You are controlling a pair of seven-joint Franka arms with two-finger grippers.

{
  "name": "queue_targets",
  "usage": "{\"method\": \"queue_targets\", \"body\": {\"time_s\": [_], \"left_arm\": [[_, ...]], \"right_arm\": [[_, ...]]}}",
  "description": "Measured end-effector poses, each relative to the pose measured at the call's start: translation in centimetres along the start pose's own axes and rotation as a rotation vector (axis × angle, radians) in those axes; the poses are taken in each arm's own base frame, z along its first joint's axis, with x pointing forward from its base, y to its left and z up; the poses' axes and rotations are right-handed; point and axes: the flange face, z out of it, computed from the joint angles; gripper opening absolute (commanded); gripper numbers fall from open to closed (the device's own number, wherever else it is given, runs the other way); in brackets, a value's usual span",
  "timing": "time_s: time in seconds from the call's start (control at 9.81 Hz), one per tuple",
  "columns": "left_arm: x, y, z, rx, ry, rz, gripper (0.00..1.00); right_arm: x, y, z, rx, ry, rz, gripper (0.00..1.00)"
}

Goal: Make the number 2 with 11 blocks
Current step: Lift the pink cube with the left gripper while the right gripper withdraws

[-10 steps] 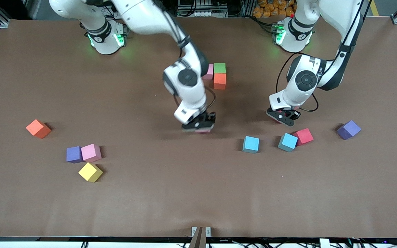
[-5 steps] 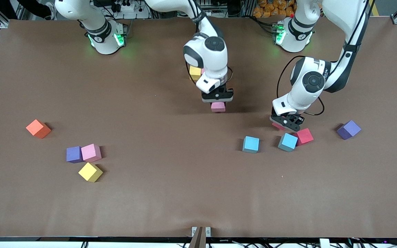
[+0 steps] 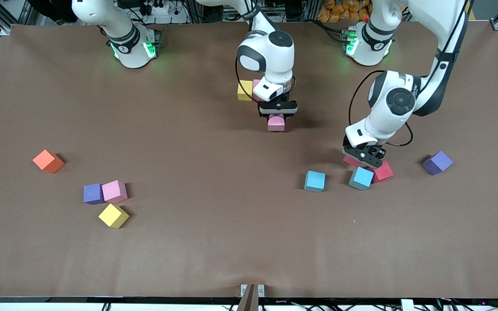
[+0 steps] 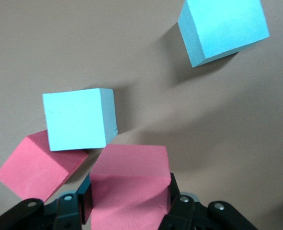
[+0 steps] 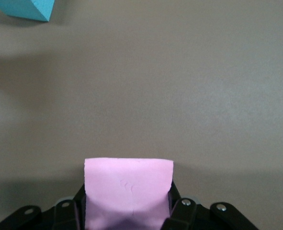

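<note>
My right gripper (image 3: 276, 115) is shut on a light pink block (image 3: 276, 123) (image 5: 128, 189), held low beside a yellow block (image 3: 244, 90) and a partly hidden pink block (image 3: 256, 86). My left gripper (image 3: 359, 158) (image 4: 129, 191) is shut on a crimson red block (image 3: 351, 160) (image 4: 129, 182), well over the table. It is next to a light blue block (image 3: 361, 178) (image 4: 79, 120) and a second red block (image 3: 383, 171) (image 4: 31, 170). Another light blue block (image 3: 315, 181) (image 4: 222, 28) lies apart.
Toward the right arm's end lie an orange block (image 3: 48, 161), a purple cube (image 3: 92, 193), a pink block (image 3: 114, 191) and a yellow block (image 3: 113, 215). A second purple cube (image 3: 437, 162) sits toward the left arm's end.
My right gripper carried the pink block from mid-table toward the robots' bases, up to the yellow and pink blocks. My left gripper moved up with its red block toward the light blue and red blocks.
</note>
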Motion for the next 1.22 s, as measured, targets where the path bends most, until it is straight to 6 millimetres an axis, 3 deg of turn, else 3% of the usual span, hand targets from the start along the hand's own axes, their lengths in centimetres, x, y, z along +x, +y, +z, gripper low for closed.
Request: {"method": "queue_targets", "body": {"time_s": [0.61, 1.22], "left_arm": [[0.4, -2.0, -4.9, -0.022, -0.013, -0.062, 0.17], [-0.5, -3.0, -7.8, -0.035, -0.051, -0.085, 0.17]], "right_arm": [[-2.5, -0.1, 1.3, -0.028, -0.008, 0.012, 0.17], [-4.2, -0.6, 1.5, -0.033, -0.006, 0.039, 0.17]]}}
